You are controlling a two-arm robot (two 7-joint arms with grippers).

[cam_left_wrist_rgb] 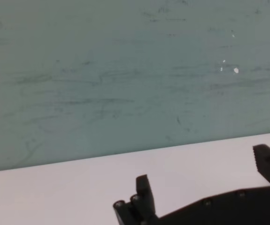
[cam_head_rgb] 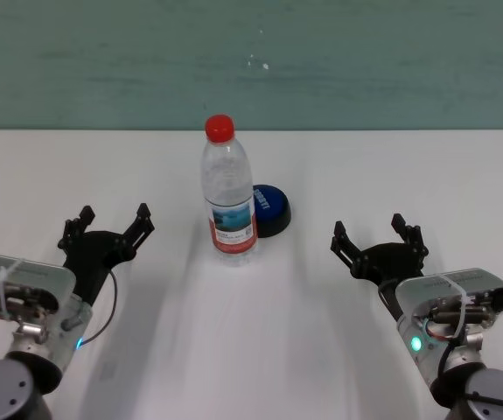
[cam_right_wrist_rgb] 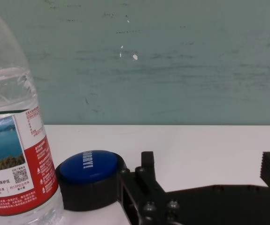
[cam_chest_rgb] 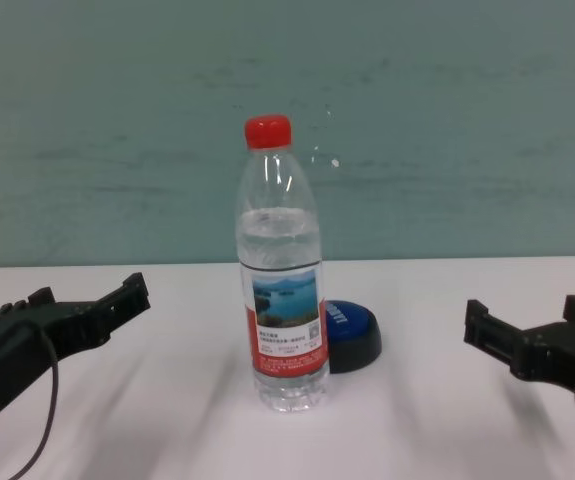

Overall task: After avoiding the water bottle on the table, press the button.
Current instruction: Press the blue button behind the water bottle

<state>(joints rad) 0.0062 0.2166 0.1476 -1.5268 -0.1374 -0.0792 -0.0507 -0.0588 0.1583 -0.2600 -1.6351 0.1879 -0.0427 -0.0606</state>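
Observation:
The water bottle (cam_head_rgb: pixel 229 194) stands upright at the middle of the white table (cam_head_rgb: pixel 260 350), with a red cap and a lake label; it also shows in the chest view (cam_chest_rgb: pixel 282 290) and the right wrist view (cam_right_wrist_rgb: pixel 12 140). The blue button (cam_head_rgb: pixel 269 208) sits just behind it to the right, partly hidden by the bottle, and shows in the chest view (cam_chest_rgb: pixel 352 333) and the right wrist view (cam_right_wrist_rgb: pixel 90 176). My left gripper (cam_head_rgb: pixel 113 220) is open and empty, left of the bottle. My right gripper (cam_head_rgb: pixel 375 233) is open and empty, right of the button.
A teal wall (cam_head_rgb: pixel 251 61) runs along the table's far edge. The left wrist view shows only bare table (cam_left_wrist_rgb: pixel 78 183) and wall ahead of the left fingers (cam_left_wrist_rgb: pixel 144 187).

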